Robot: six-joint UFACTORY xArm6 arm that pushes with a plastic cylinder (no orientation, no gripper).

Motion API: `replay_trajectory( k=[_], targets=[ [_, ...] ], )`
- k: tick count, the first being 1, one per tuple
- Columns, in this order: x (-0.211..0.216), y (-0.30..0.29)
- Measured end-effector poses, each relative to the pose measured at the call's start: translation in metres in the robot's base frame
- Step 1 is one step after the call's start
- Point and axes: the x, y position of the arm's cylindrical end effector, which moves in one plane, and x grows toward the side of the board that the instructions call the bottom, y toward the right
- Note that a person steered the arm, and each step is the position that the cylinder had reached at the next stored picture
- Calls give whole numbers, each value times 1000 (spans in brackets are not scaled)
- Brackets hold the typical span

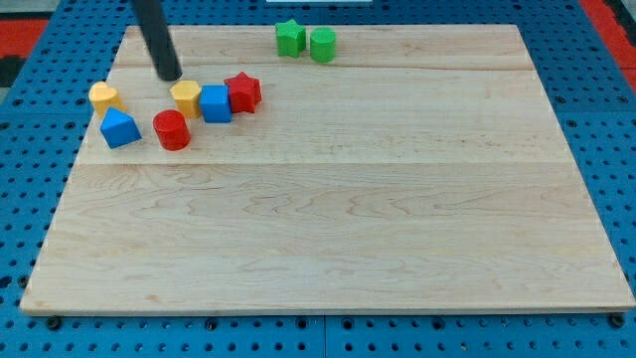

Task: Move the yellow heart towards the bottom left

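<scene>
Yellow heart point(104, 96) sits far left on the board point(328, 229), touching the blue block point(119, 129) just nearer; my tip point(171, 76) is a bare rod, nothing to open or close, holding nothing; it stands right of the heart and slightly farther, between it and the other yellow block point(186, 97); pushing near-left from here looks feasible, but the blue block is in the path.

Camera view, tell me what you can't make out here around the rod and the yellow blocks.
- My tip: touching the board or not, the angle hides it.
- Rod above: cut off by the view's top edge.
- Yellow blocks and: clear enough to tell which is the heart.
- Blue cube: touching its neighbours or just overlapping, unclear.
</scene>
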Motion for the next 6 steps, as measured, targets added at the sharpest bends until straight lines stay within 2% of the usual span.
replay_trajectory(
  k=[1, 3, 4, 5, 6],
  targets=[
    [14, -33],
    [59, -56],
    [60, -71],
    [55, -77],
    [-4, -71]
  ],
)
